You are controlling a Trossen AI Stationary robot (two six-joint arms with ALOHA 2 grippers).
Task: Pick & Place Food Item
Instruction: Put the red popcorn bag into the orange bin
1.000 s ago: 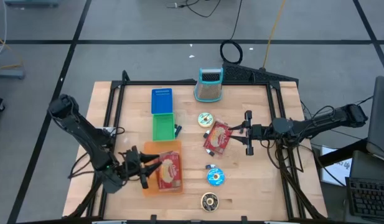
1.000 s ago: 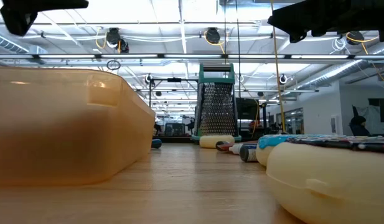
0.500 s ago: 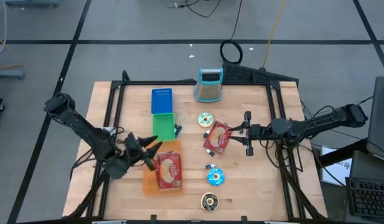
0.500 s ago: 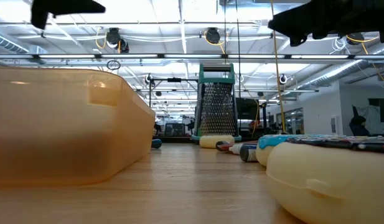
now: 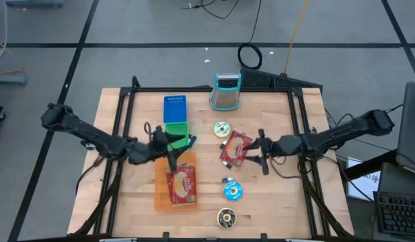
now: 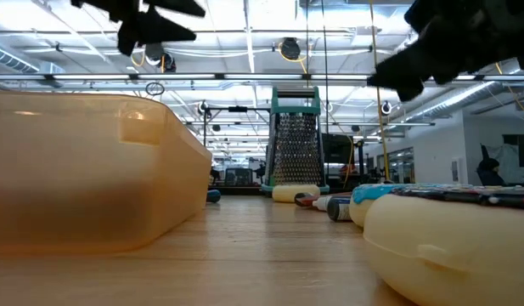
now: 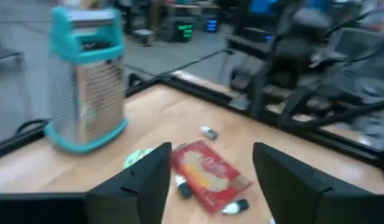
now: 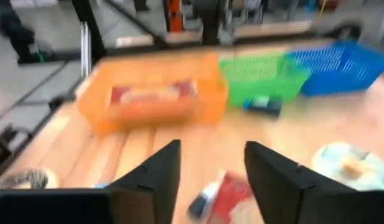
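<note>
- Wooden counter [image 5: 274, 195] in a big open workshop, grey floor around it, ceiling lights and racks showing behind in the low view.
- Near edge: small toy donut with dark icing, then a blue toy donut [image 5: 233, 191] just beyond it.
- Orange bin [image 5: 175, 181] on the near-left part of the counter; one red food packet [image 5: 183, 184] lies flat inside it. Reads as one item already placed.
- My left gripper [image 5: 172, 149] hangs over the far end of the orange bin, beside the green basket [image 5: 176, 136]. Fingers [image 7: 142, 180] spread apart, nothing between them.
- Second food packet [image 5: 235, 148], red, lies on the bare counter at mid-right, not in any bin. This one looks left to do.
- My right gripper [image 5: 256, 153] sits just beside that packet on its right side, fingers [image 8: 156, 171] parted, holding nothing. It doesn't touch the packet.
- Farther: yellow toy donut with icing, blue basket [image 5: 174, 109] behind the green one, teal-topped grater [image 5: 227, 91] at the far edge.
- Judgement: roughly half done; next is closing on the loose packet and carrying it to a bin.
</note>
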